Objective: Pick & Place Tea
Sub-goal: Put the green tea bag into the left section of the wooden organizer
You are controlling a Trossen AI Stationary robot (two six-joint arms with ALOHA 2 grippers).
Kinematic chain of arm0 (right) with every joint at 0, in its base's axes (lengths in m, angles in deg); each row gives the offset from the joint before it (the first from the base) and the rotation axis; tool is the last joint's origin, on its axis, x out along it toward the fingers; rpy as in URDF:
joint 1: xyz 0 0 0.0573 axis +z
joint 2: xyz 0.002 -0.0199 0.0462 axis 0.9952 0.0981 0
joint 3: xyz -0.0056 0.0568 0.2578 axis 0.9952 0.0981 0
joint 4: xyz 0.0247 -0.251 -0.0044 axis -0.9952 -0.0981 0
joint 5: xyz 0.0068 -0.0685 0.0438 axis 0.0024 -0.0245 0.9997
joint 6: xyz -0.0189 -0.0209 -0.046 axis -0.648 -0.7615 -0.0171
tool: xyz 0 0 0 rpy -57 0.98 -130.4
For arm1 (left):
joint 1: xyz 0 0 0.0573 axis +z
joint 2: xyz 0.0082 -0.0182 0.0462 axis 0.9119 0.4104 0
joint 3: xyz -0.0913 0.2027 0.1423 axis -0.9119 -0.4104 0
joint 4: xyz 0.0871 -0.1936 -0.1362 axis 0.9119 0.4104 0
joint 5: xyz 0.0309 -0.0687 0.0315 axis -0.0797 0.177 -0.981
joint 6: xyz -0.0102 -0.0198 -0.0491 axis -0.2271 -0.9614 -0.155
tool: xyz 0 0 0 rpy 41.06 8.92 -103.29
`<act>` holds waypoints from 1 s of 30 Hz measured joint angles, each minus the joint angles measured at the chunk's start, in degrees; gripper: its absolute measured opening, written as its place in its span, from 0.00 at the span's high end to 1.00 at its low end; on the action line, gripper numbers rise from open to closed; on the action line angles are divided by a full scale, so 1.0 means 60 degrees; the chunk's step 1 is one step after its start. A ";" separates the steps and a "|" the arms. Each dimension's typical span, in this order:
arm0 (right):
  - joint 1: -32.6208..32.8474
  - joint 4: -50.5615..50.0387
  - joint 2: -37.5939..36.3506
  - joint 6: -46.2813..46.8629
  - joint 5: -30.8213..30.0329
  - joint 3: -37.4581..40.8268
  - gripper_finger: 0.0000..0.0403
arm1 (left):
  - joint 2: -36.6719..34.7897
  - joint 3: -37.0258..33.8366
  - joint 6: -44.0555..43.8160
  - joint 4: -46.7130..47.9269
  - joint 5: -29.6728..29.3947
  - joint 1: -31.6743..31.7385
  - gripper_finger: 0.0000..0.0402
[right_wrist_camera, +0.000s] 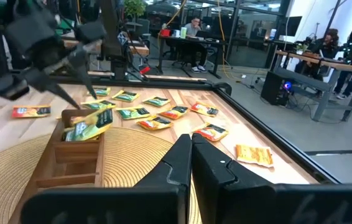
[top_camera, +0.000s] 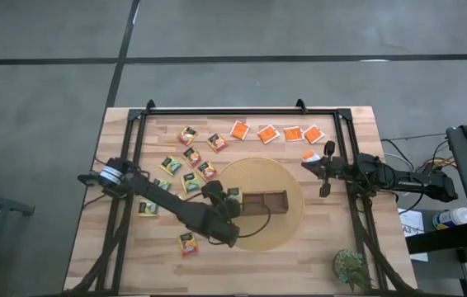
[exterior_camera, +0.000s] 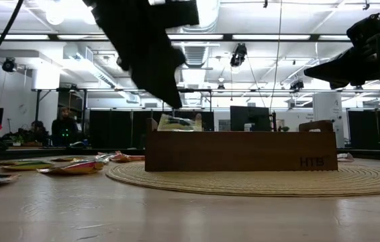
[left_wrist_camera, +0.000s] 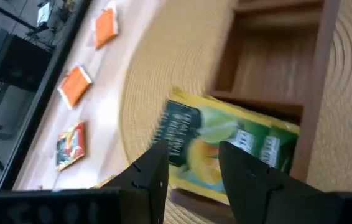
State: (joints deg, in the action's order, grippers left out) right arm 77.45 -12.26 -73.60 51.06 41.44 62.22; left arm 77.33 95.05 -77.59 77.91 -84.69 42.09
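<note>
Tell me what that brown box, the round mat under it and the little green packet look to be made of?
The brown three-compartment box looks like wood with a matte finish: grain shows on its walls. The round tan mat seems to be woven straw or similar fibre, going by its concentric ribbed rings. The green-and-yellow square packet appears to be printed paper or foil with a slight sheen; which one is hard to tell.

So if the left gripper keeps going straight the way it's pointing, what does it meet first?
The green-and-yellow sachet lying tilted on the end compartment of the wooden tray. The left gripper has open fingers aimed right at it, with the tray under it. How far off it is I can't judge.
</note>
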 joint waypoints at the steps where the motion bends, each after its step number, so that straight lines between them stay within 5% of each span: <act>1: 0.0000 0.0000 -0.0004 0.0000 0.0000 0.0004 0.98 | -0.0157 -0.0048 -0.0054 -0.0018 -0.0035 0.0000 0.66; 10: 0.0001 -0.0001 -0.0001 0.0000 0.0001 0.0004 0.98 | -0.1636 -0.1822 -0.0164 -0.2180 -0.0327 0.0043 0.66; 19: 0.0004 -0.0004 -0.0004 0.0000 0.0004 0.0004 0.98 | -0.3954 -0.5544 0.1239 -0.8283 0.2167 0.0722 0.66; 30: 0.0001 -0.0003 -0.0007 0.0000 0.0000 0.0003 0.98 | -0.5204 -0.7567 0.0195 -0.9832 0.2804 0.1303 0.66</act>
State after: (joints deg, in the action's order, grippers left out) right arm 77.46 -12.27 -73.64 51.06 41.44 62.23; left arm 46.11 49.65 -76.42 18.91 -67.86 49.90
